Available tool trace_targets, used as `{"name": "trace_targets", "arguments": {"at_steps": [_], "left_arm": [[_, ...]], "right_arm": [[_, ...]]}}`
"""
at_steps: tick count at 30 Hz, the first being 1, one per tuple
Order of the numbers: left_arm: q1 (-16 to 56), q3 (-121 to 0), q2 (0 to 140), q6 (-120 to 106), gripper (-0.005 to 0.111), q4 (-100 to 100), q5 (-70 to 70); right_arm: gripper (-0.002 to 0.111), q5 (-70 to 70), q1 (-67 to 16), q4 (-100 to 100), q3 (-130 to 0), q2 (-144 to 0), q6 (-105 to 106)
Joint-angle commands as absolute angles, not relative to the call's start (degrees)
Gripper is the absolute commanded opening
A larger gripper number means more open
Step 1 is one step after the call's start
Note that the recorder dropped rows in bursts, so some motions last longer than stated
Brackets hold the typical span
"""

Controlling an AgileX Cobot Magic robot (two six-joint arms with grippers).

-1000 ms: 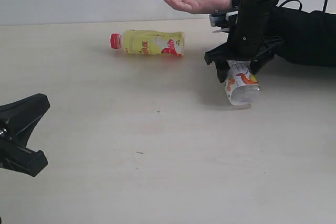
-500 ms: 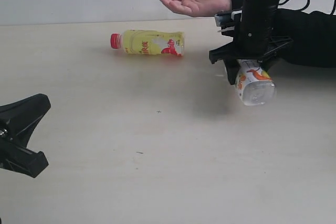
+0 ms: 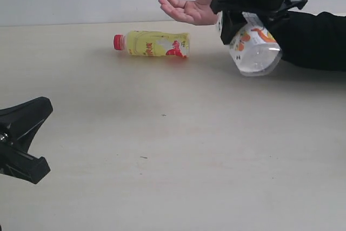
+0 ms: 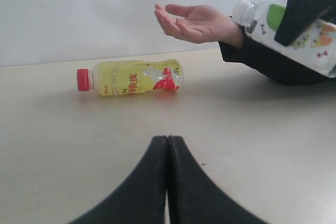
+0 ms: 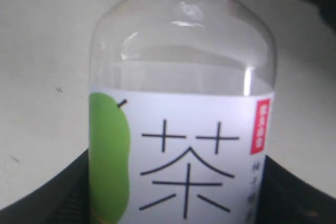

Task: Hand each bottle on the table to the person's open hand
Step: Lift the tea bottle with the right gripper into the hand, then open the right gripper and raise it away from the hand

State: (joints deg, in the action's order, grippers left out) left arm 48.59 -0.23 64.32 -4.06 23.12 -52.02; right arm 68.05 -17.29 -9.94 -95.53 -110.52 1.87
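Right claw (image 3: 251, 22): clenched around the white-capped bottle (image 3: 254, 52) across its labelled middle; the right wrist view is filled by that label and the clear shoulder above it, dark claw fingers at both flanks.

Change over the last second: this bottle was down on the counter (image 3: 162, 177) under the claw; half a second ago it was just clear of the surface; now it hangs well above it, level with the person's open hand (image 3: 186, 9); the arm has also carried it toward that hand.

Position now: bottle tilted, clear base toward the exterior camera; in the left wrist view its white cap points at the wrist of the hand; it sits in front of the black sleeve (image 3: 319, 41), just beside the palm, not yet on it; no contact between bottle and fingers that I can see.

Hand: palm up, fingers spread, in about the same place as a second ago.

Yellow bottle (image 3: 154, 44): on its side on the counter, red cap to the left in the exterior view, unmoved.

Left claw (image 4: 167, 150): fingers pressed together, nothing between them, well above the near counter, unmoved.

Reading: pick-up is done and the transfer is in hand; judged remaining for this bottle: a short carry over the palm, then release; the yellow one waits; no other bottles in view.
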Motion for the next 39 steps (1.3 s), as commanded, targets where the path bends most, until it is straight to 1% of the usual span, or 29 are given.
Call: {"name": "trace_targets", "arguments": {"at_steps": [1,5,7,8,9,10,12,13,16,18,19,20,21,24,26,27,29,39], "left_arm": [[48.7,0.0,63.9,-4.0,0.000,23.1,-52.0],[48.7,0.0,63.9,-4.0,0.000,23.1,-52.0],[48.7,0.0,63.9,-4.0,0.000,23.1,-52.0],[48.7,0.0,63.9,-4.0,0.000,23.1,-52.0],[48.7,0.0,63.9,-4.0,0.000,23.1,-52.0],[48.7,0.0,63.9,-4.0,0.000,23.1,-52.0],[48.7,0.0,63.9,-4.0,0.000,23.1,-52.0],[48.7,0.0,63.9,-4.0,0.000,23.1,-52.0],[48.7,0.0,63.9,-4.0,0.000,23.1,-52.0],[48.7,0.0,63.9,-4.0,0.000,23.1,-52.0],[48.7,0.0,63.9,-4.0,0.000,23.1,-52.0],[48.7,0.0,63.9,-4.0,0.000,23.1,-52.0],[48.7,0.0,63.9,-4.0,0.000,23.1,-52.0],[48.7,0.0,63.9,-4.0,0.000,23.1,-52.0],[48.7,0.0,63.9,-4.0,0.000,23.1,-52.0],[48.7,0.0,63.9,-4.0,0.000,23.1,-52.0],[48.7,0.0,63.9,-4.0,0.000,23.1,-52.0],[48.7,0.0,63.9,-4.0,0.000,23.1,-52.0]], "right_arm": [[0.000,56.8,-17.3,-13.0,-96.3,-108.8,0.9],[0.000,52.6,-17.3,-17.8,-100.3,-112.0,3.6],[0.000,53.2,-17.3,-19.1,-106.9,-116.3,3.4],[0.000,55.1,-17.3,-19.2,-112.6,-119.9,2.9],[0.000,56.1,-17.3,-19.2,-115.0,-121.4,2.8],[0.000,59.0,-17.3,-19.0,-120.8,-125.1,1.8],[0.000,63.8,-17.3,-18.9,-128.3,-129.9,1.4],[0.000,66.4,-17.3,-18.9,-131.5,-132.7,0.8],[0.000,69.6,-17.3,-18.9,-135.5,-136.3,0.0],[0.007,69.3,-17.3,-18.9,-136.4,-137.2,0.0],[0.019,68.9,-17.3,-18.9,-136.4,-137.2,0.0],[0.026,68.6,-17.3,-18.9,-136.4,-137.2,0.0],[0.043,68.4,-17.3,-18.9,-136.4,-137.2,0.0],[0.068,67.7,-17.3,-18.9,-136.4,-137.2,0.0],[0.078,67.3,-17.3,-19.0,-136.4,-137.2,0.0],[0.081,67.3,-17.3,-19.2,-136.4,-137.2,0.0],[0.084,67.3,-17.3,-19.6,-136.4,-137.1,0.5],[0.084,65.4,-17.3,-19.6,-136.4,-131.6,3.8]]}}
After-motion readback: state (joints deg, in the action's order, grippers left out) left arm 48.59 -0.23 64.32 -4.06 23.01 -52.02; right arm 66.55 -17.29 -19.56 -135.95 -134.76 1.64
